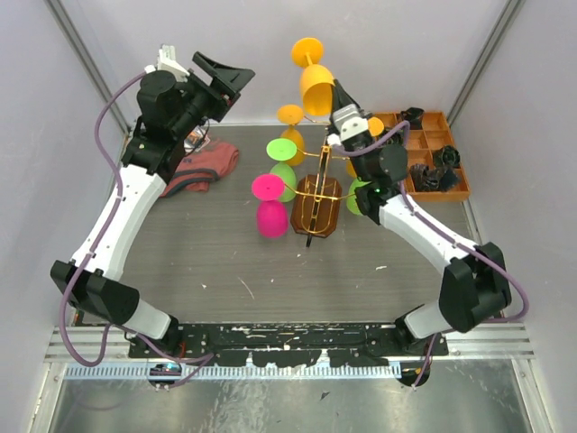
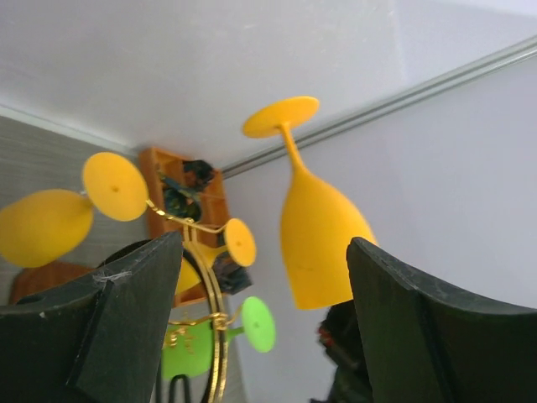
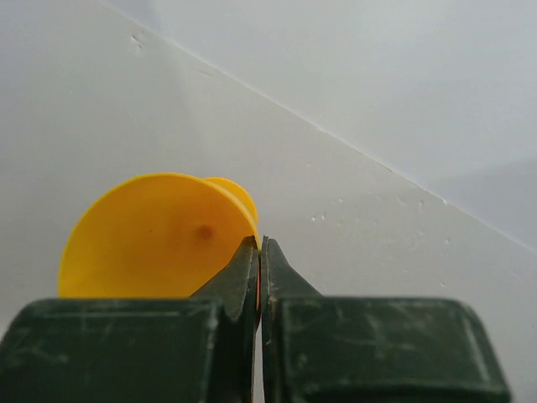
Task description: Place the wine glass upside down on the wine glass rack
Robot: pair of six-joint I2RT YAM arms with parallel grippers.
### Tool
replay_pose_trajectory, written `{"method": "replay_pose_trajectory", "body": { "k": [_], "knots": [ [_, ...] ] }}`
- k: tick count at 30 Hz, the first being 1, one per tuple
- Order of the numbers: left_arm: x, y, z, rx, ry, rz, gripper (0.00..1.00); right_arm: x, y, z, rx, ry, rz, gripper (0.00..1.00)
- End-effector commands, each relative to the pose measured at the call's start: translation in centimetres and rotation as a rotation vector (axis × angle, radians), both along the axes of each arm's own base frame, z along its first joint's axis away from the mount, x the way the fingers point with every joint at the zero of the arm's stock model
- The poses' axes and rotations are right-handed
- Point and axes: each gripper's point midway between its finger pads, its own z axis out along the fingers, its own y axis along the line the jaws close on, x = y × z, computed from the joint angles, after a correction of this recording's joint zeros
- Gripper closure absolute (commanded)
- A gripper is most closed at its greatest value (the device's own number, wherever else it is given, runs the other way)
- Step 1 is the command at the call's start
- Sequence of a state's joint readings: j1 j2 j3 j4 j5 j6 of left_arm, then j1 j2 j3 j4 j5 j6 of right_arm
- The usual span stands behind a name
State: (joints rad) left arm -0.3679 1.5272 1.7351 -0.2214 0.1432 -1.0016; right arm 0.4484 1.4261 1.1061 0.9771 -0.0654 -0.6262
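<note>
Pale wall (image 1: 406, 36) behind: orange wine glass (image 1: 317, 87) inverted (foot up), seemingly opaque.

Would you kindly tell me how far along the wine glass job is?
Done: several other glasses already hang on the wine glass rack. In hand: the right gripper pinches the orange wine glass by its rim, foot up, raised clear of the rack. Left: hang it on the rack and release. The left gripper is open.
</note>
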Motion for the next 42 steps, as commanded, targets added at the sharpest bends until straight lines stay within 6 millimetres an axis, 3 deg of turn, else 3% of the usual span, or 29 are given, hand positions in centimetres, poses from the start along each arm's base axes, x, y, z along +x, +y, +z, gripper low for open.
{"method": "replay_pose_trajectory", "body": {
  "k": [1,10,19,34,42],
  "knots": [
    [-0.4,0.5,4.5,-0.271,-0.067,0.018,0.16,-3.4,0.7,5.2,0.071,-0.245,-0.057,0.99],
    [1.7,-0.5,2.0,-0.338,-0.011,0.012,0.20,-4.1,4.6,2.8,0.051,-0.254,-0.019,0.99],
    [3.5,-2.1,0.8,-0.283,0.005,-0.038,0.41,-4.7,7.5,1.6,0.048,-0.210,0.089,0.99],
    [4.7,-3.3,1.1,-0.335,-0.002,-0.083,0.50,-3.7,9.4,0.0,0.017,-0.165,0.142,0.99],
    [5.3,-4.6,0.8,-0.323,0.015,-0.133,0.57,-4.0,9.3,0.5,0.045,-0.177,0.159,0.99]
  ]
}}
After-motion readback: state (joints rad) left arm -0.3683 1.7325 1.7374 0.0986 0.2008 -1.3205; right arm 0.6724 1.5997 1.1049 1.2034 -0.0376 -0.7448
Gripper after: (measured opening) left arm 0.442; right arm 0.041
